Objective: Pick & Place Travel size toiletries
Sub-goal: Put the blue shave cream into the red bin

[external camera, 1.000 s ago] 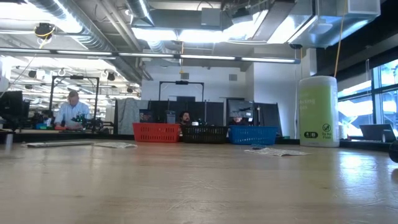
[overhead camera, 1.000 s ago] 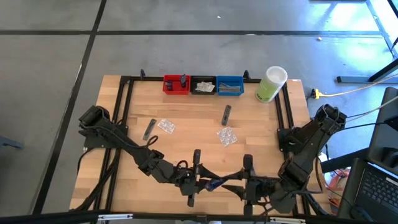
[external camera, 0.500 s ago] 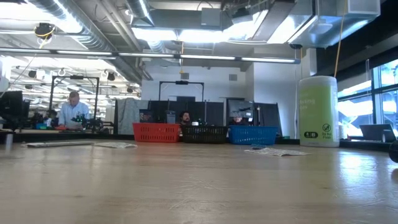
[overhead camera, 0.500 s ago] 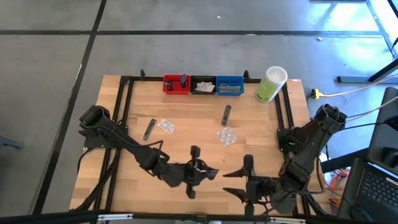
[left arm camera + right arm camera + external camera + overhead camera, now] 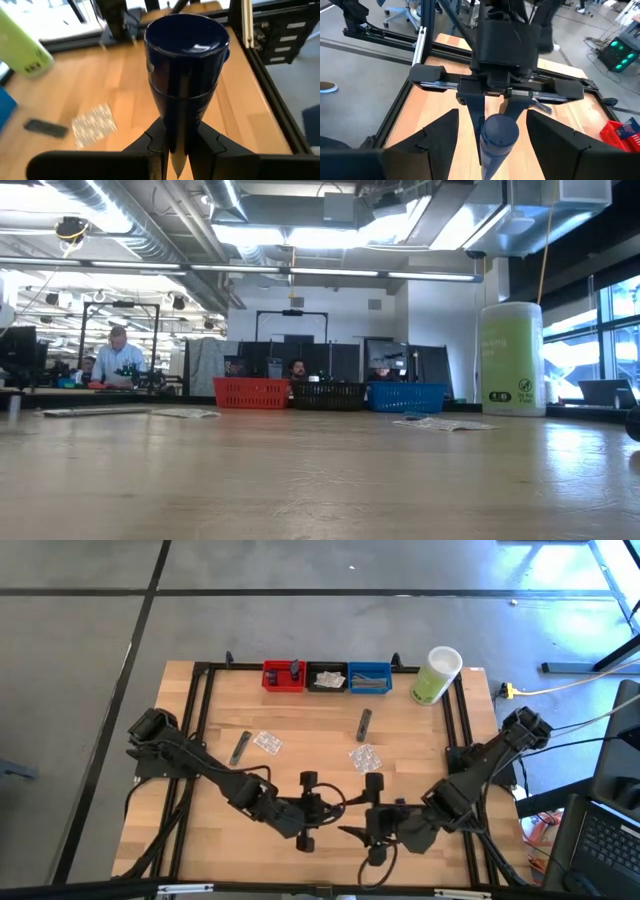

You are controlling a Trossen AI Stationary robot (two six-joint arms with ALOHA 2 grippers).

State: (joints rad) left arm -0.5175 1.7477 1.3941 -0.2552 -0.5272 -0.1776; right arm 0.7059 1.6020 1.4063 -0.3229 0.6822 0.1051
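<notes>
My left gripper [image 5: 330, 806] hovers over the table's near middle, shut on a dark navy mini tube [image 5: 184, 75]. The tube's round cap end [image 5: 499, 131] points at my right gripper [image 5: 352, 830]. That gripper faces it from the right, open, its fingers [image 5: 439, 137] standing on either side of the cap end without touching. Two slim grey sachets [image 5: 241, 747] [image 5: 364, 723] and two clear packets [image 5: 266, 742] [image 5: 365, 758] lie flat on the wood farther back. My left gripper pinches the tube's narrow flattened tail end [image 5: 176, 131] between its two fingers. The fingers come from the table's left, slanting a little downward, and lie along the tube. The tube sticks straight out ahead of them, cap end foremost, lifted clear of the table.
Red [image 5: 283, 675], black [image 5: 327, 677] and blue [image 5: 369, 677] bins line the far edge, with a tall pale-green container [image 5: 435, 675] to their right. A black frame rail [image 5: 203, 700] borders the table. Bare wood lies between the grippers and the loose items.
My right gripper has moved toward the table's left and a little farther back, opening around the navy tube's cap end. My left gripper has kept hold, rolled and tipped downward, turning the tube so its cap end faces the right gripper.
</notes>
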